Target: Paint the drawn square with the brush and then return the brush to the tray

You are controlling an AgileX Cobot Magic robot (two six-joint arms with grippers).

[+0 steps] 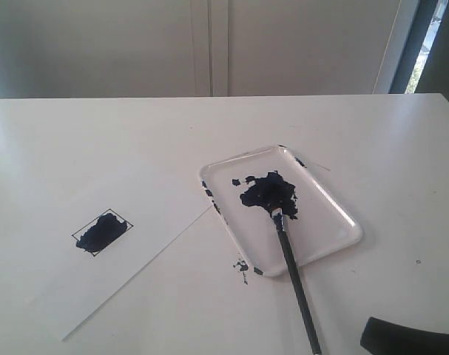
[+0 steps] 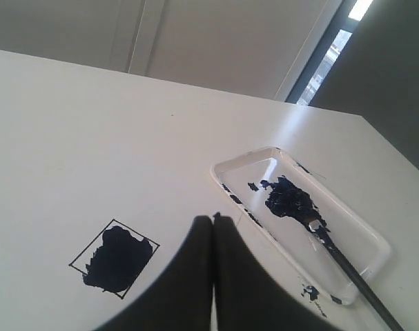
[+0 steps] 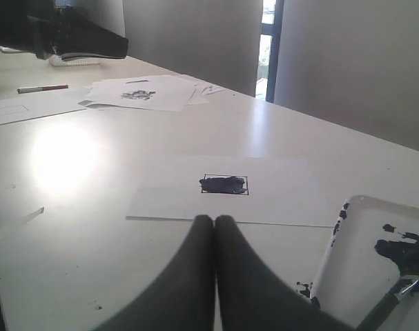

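Note:
The drawn square (image 1: 102,232) sits on a white paper sheet (image 1: 76,285), its inside mostly blotched dark blue. To its right lies the white tray (image 1: 324,222), smeared with dark blue paint. The brush (image 1: 291,259) rests with its bristles in the tray's paint and its black handle sticking out over the near rim. No gripper holds it. My left gripper (image 2: 213,219) is shut and empty, with the square (image 2: 114,258), tray (image 2: 333,217) and brush (image 2: 340,258) ahead of it. My right gripper (image 3: 214,219) is shut and empty, facing the square (image 3: 224,185), beside the tray (image 3: 354,262) and brush (image 3: 402,289).
Paint specks (image 1: 242,266) mark the table by the tray's near corner. A black part of the right arm (image 1: 409,336) shows at the exterior view's bottom right. In the right wrist view, loose papers (image 3: 147,93), a red marker (image 3: 42,88) and a dark arm (image 3: 57,38) lie farther off.

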